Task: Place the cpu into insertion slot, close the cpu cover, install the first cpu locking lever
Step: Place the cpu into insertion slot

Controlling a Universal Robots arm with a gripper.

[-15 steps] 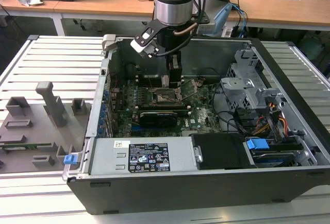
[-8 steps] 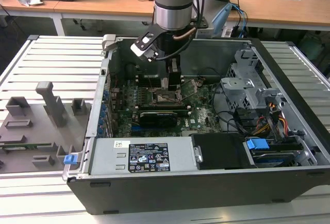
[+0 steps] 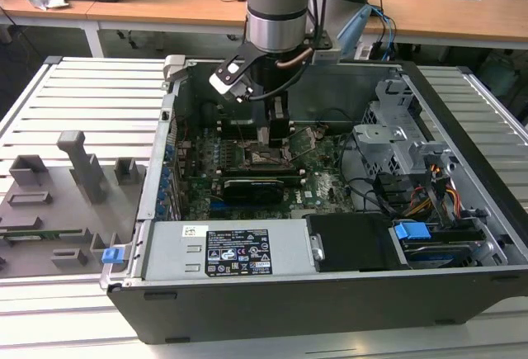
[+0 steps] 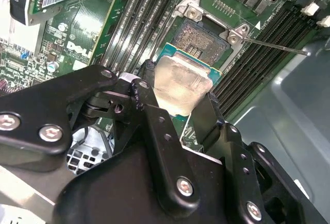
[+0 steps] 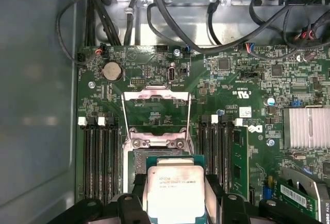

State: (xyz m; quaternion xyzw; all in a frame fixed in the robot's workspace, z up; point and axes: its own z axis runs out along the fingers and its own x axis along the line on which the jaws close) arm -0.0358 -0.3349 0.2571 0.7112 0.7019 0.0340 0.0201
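My gripper (image 4: 180,91) is shut on the cpu (image 4: 178,80), a flat square chip with a pale metal top, its black fingers (image 4: 146,77) pressing on two opposite edges. The chip hangs tilted just above and beside the insertion slot (image 4: 200,34), whose grey pin field lies bare. In the first wrist view the cpu (image 5: 172,185) sits between the fingers, and the cpu cover (image 5: 154,95) stands flipped open past the insertion slot (image 5: 136,159). A thin locking lever (image 4: 273,45) sticks out beside the socket. In the exterior view the gripper (image 3: 276,134) hovers over the insertion slot (image 3: 266,158).
Long black memory slots (image 5: 98,157) flank the socket on both sides. A black expansion card (image 3: 252,186) lies near it, with a heatsink (image 5: 307,126) close by. Cables (image 5: 154,7), a drive cage (image 3: 396,136) and the power supply (image 3: 231,252) line the case walls.
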